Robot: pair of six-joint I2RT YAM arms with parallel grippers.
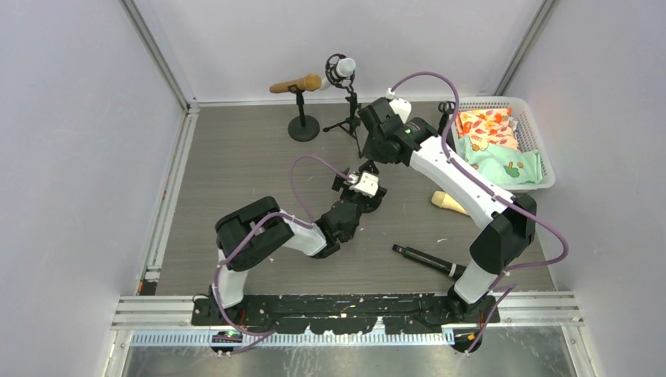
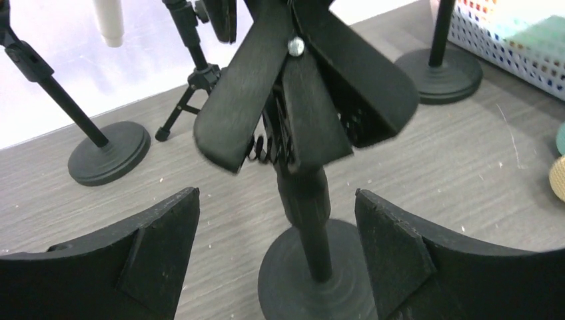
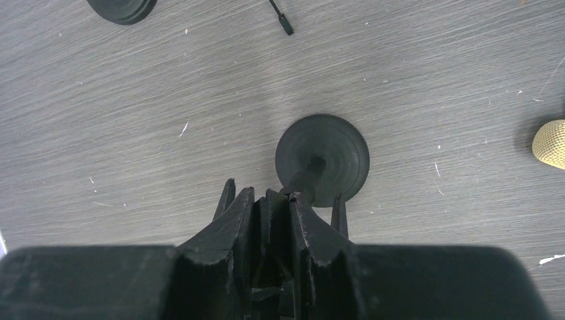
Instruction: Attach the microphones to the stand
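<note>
Right pincer (image 3: 280, 203) squeezes the clip (image 2: 300, 87), probably to open it; left pincer (image 2: 276, 200), wide, straddles the stand (image 2: 313, 220), likely to steady it.

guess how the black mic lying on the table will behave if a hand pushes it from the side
The black microphone is a slim round barrel lying flat on the table, so a sideways push would probably roll it. It looks rigid, so it should keep its shape when pinched. Its smooth-looking body might slip in a loose grip.
</note>
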